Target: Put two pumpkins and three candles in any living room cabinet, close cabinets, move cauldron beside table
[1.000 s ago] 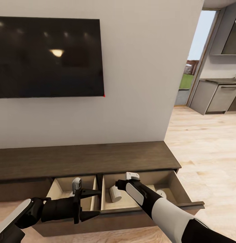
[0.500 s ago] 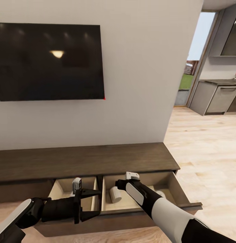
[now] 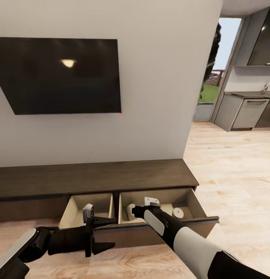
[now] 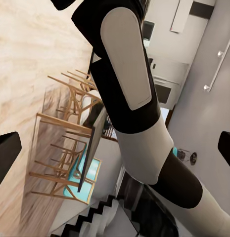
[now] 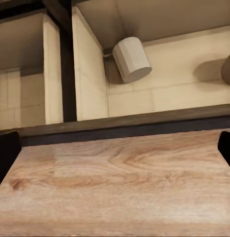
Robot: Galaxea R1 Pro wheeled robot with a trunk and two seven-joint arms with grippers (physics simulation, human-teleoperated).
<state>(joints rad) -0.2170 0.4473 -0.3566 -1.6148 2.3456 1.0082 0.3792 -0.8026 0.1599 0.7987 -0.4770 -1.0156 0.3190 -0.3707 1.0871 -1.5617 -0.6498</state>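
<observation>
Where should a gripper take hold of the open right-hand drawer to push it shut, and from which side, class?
Judging by its pose, press on the dark front panel of the right drawer, coming from the room side toward the wall. The panel is a flat, wide face with no handle showing, so a push near its middle should slide it in evenly. The right gripper hangs above that drawer, near a candle lying inside.

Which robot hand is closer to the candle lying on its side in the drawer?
The right. The right gripper is just beside the tipped candle in the right-hand drawer. The left gripper hangs lower, in front of the other drawer.
</observation>
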